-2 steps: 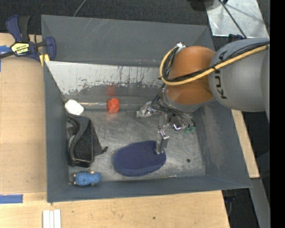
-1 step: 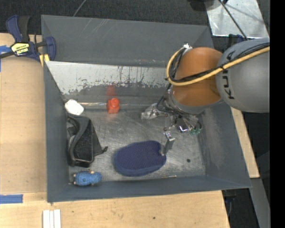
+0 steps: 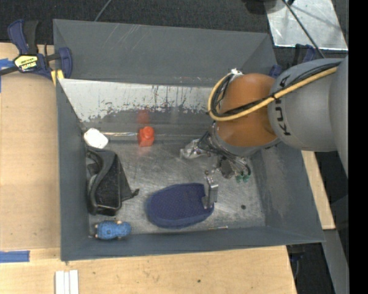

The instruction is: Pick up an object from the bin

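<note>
You are looking at a broad, smooth, silver-grey cylindrical arm link [image 3: 313, 109]. Its end is rimmed by a darker grey band bearing black KUKA lettering [image 3: 281, 116] that runs up the side. Joined to it you see a rounded, glossy orange wrist cover [image 3: 248, 112], shaped like a dome. A yellow cable and a black cable [image 3: 216, 100] run side by side across the grey link and loop round the edge of the orange cover. Under the cover you find a small gripper of bare grey metal [image 3: 210, 192], built of angular brackets, with a few tiny green parts [image 3: 243, 175] on it.
</note>
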Controlling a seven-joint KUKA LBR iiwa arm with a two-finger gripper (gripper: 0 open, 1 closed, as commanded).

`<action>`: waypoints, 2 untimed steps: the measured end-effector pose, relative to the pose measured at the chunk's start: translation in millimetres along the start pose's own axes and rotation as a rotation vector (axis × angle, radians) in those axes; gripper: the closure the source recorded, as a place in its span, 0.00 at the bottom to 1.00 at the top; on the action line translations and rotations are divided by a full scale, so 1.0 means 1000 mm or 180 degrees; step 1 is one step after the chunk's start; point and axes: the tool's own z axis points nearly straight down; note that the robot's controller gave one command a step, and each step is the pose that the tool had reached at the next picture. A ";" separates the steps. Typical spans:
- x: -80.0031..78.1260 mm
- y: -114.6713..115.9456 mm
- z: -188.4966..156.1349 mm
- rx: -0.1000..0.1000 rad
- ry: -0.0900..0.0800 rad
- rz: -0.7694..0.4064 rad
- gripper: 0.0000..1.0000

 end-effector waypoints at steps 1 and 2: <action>-0.002 -0.001 -0.003 -0.0004 0.0008 0.0000 0.00; -0.003 -0.001 -0.008 -0.0009 0.0027 -0.0005 1.00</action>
